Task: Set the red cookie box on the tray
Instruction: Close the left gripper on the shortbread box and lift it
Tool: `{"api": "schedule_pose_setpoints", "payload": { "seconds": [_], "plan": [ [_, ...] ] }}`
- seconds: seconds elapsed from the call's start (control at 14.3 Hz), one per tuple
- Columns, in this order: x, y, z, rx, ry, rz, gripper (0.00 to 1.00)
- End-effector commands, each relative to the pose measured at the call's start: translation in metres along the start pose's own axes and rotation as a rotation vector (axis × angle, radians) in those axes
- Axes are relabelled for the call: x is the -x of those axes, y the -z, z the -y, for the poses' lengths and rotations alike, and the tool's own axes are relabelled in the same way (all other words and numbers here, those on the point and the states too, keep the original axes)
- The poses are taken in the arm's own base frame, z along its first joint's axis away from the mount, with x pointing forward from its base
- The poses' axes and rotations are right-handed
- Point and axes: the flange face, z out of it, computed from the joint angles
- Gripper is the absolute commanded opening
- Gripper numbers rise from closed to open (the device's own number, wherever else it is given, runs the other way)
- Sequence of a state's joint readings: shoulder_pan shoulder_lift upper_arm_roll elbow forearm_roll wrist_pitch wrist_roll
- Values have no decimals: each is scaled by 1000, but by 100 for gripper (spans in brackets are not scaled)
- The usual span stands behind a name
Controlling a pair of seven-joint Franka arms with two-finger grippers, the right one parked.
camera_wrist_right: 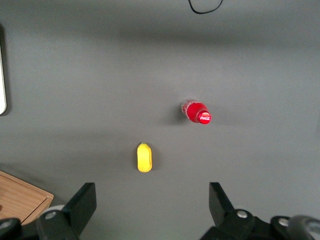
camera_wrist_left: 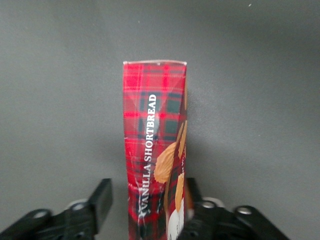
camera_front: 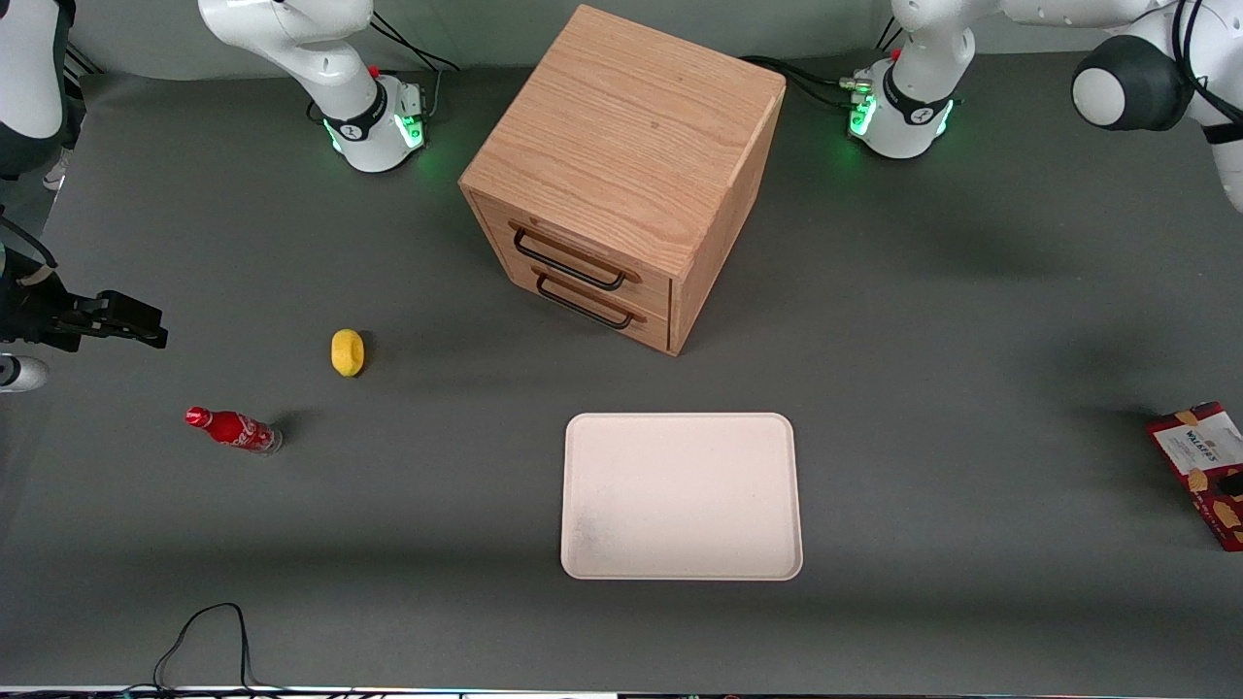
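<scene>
1. Closest to the wrist cam is the left arm's black two-finger gripper [camera_wrist_left: 148, 187]. Its jaws are apart and straddle the flat dark-red tartan cardboard cookie box [camera_wrist_left: 155, 130], which sits at the working arm's end of the table.
2. One finger [camera_wrist_left: 102, 200] has a clear gap to the box. The other [camera_wrist_left: 192, 192] looks right up against it, so the box is off-centre between the jaws.
3. My worry: closing like this could shove or twist the box before it's pinched.
4. It's thin cardboard and long. Only one end sits between the jaws, so it might dent, droop or swing once lifted.
5. The large pale cream rectangular tray [camera_front: 680, 495] is well apart from the jaws, mid-table, so a weak grip has a long carry to slip.
</scene>
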State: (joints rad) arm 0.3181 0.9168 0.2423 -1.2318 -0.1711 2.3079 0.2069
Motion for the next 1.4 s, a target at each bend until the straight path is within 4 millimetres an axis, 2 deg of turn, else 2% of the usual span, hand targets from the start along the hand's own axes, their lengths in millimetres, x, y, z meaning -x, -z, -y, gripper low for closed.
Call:
{"api": "schedule_pose_setpoints", "payload": {
  "seconds": [0.0, 0.07, 0.21, 0.35, 0.49, 0.63, 0.7, 0.84, 1.12, 1.33],
  "plan": [
    [-1, 4, 2, -7, -30, 0, 15],
    [0, 4, 0, -19, -66, 22, 0],
    [0, 8, -2, -61, -123, 41, 0],
    [-2, 22, -5, -86, -160, 57, 0],
    [-4, 57, -9, -106, -215, 84, 0],
    [-7, 109, -32, -84, -282, 84, 0],
    [-4, 139, -51, -48, -339, 94, 0],
    [8, 192, -102, 18, -430, 113, 0],
    [34, 278, -207, 78, -572, 114, 0],
    [51, 311, -269, 95, -603, 88, 0]
  ]
}}
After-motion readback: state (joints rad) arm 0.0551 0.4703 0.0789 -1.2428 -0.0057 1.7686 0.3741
